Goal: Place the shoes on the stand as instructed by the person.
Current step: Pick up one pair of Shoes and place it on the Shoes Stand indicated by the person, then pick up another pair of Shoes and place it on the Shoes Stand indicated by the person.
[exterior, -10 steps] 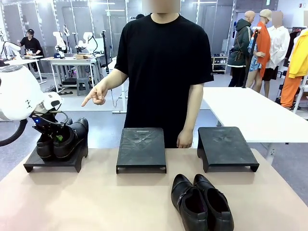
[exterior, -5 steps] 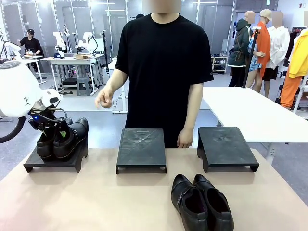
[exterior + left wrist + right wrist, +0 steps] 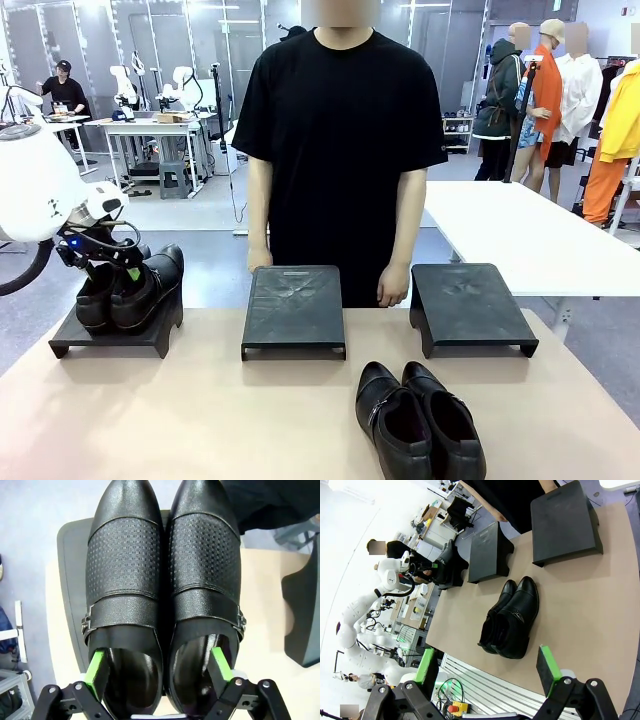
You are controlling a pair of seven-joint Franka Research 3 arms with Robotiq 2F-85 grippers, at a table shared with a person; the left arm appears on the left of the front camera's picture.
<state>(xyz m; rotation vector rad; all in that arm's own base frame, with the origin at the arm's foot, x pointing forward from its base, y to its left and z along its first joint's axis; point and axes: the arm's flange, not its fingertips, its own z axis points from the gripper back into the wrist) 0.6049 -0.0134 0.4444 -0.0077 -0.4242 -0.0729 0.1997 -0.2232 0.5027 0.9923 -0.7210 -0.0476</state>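
One pair of glossy black shoes (image 3: 132, 290) stands on the left stand (image 3: 105, 340), toes pointing away from me. My left gripper (image 3: 112, 268) hovers over their heels. In the left wrist view this gripper (image 3: 158, 666) is open, one green pad (image 3: 95, 666) over each shoe's opening, holding nothing. The second pair of shoes (image 3: 420, 422) lies on the table at the front right, also seen in the right wrist view (image 3: 511, 618). Above and short of it, my right gripper (image 3: 486, 667) is open and empty. The person (image 3: 340, 150) stands behind the middle stand, both hands down at the table's far edge.
The middle stand (image 3: 293, 310) and the right stand (image 3: 470, 305) are bare. A white table (image 3: 530, 235) stands behind at the right. The tan tabletop (image 3: 200, 420) has free room at the front left.
The person's pointing hand has dropped to their side. My left gripper has lifted slightly from the shoes on the left stand.
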